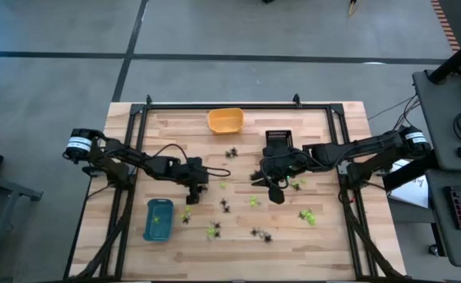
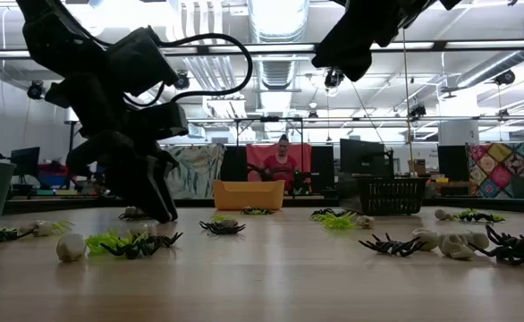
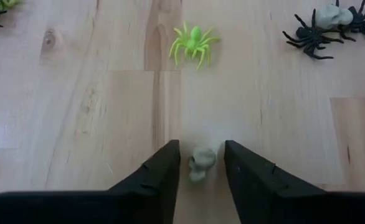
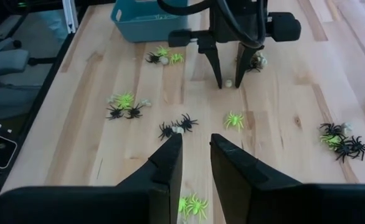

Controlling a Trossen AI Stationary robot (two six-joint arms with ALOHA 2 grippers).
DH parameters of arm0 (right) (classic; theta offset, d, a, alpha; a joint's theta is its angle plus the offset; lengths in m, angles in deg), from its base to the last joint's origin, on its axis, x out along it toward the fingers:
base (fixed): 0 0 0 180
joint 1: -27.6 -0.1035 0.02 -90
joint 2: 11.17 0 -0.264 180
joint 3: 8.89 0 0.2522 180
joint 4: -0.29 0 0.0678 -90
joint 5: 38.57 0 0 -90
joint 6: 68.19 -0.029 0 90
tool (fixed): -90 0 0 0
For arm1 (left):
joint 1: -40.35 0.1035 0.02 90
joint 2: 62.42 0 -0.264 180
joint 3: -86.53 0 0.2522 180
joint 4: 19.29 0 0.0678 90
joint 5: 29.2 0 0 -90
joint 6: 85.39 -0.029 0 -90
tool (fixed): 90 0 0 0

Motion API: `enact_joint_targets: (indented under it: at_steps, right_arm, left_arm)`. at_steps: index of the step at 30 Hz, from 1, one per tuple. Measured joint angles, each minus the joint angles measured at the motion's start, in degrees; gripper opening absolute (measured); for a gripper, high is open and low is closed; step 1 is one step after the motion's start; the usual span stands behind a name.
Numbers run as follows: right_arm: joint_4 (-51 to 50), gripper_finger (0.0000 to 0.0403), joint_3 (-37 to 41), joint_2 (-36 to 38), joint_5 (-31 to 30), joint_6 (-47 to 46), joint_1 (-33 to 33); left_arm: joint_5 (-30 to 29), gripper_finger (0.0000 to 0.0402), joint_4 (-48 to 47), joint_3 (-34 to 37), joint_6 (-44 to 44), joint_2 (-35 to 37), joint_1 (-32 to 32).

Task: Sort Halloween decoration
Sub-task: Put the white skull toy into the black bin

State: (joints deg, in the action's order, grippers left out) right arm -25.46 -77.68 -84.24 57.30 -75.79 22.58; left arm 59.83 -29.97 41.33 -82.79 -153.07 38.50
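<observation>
on the wooden table point(image 1: 325, 236) the halloween decoration lies scattered: black spiders point(image 1: 232, 153), lime-green spiders point(image 1: 307, 215) and small whitish pieces, spread mostly across the middle and near side. a blue tray point(image 1: 157, 219) sits toward the left near edge with some lime-green bits inside, an orange tray point(image 1: 225, 119) stands at the far edge, and a black basket point(image 1: 278, 138) is just to its right.

the left gripper point(image 1: 193, 191) is down at the table surface, just right of the blue tray. its jaws stand partly open, one on either side of a whitish skull-like trinket point(image 3: 201, 163) that rests on the wood between the fingers point(image 3: 161, 177); narrow gaps show on both sides, so the piece is framed, not pinched. a lime-green spider point(image 3: 194, 45) lies ahead of it, and a black spider with another whitish piece point(image 3: 322, 28) farther off to the side.

the right gripper point(image 1: 274, 189) hangs above the table's middle, near the black basket, its jaws a small way apart with nothing between them. below it in the right wrist view lie a pair of black spiders point(image 4: 176, 126) and a lime-green one point(image 4: 192, 204).

beyond the table, a person in red point(image 2: 283, 162) sits in the room.
</observation>
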Motion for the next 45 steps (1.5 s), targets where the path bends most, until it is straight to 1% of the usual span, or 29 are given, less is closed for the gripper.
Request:
enact_joint_targets:
  at_steps: [7,9,14,16,20,22,24,27,31,34,38,42,45]
  right_arm:
    - [0.43,0.0075,0.09,0.00,0.00,0.11,0.00]
    - [0.48,0.0075,0.11,0.00,0.00,0.27,0.00]
    - [0.55,0.0075,0.66,0.00,0.00,1.16,0.00]
    - [0.55,0.0075,0.91,0.00,0.00,1.17,0.00]
    - [0.32,0.0075,1.28,0.10,0.03,1.92,-0.01]
    - [-0.43,0.0075,1.83,0.66,0.03,3.84,-0.29]
    - [-1.70,0.0075,2.26,1.73,0.07,5.82,-0.40]
    - [-1.90,0.0072,3.65,4.45,0.09,7.34,-0.35]
    - [0.06,0.0065,7.40,9.35,-0.05,11.14,-0.33]
    - [2.47,0.0061,10.77,13.83,-0.24,12.79,0.02]
    - [4.22,0.0059,14.53,18.85,-3.43,13.53,0.73]
    - [5.84,0.0059,17.10,22.71,-3.54,13.83,0.94]
    - [7.26,0.0059,19.08,24.77,-3.54,14.35,0.94]
  left_arm:
    - [-0.27,0.0025,-0.58,0.05,0.90,0.07,0.02]
    - [-0.22,0.0010,-0.62,0.07,0.95,0.38,0.02]
    - [0.05,0.0009,-0.54,0.32,-0.47,3.15,0.02]
    - [0.39,0.0007,-0.63,0.46,-1.81,5.13,0.00]
    - [0.34,0.0005,1.21,-1.40,-4.23,9.52,0.42]
    - [0.28,0.0005,2.72,-2.38,-5.21,10.81,0.71]
    - [0.26,0.0004,6.57,-3.92,-6.64,11.65,1.18]
    - [0.22,0.0004,10.52,-6.60,-9.52,11.34,1.93]
    - [0.17,0.0004,12.05,-11.89,-13.33,8.40,3.28]
    - [0.17,0.0004,13.08,-16.35,-15.77,4.75,4.80]
    - [0.12,0.0004,15.00,-23.66,-17.83,-2.46,7.43]
    - [0.47,0.0004,15.01,-32.00,-18.79,-11.17,10.23]
    - [4.25,0.0004,14.87,-38.24,-20.01,-17.76,12.09]
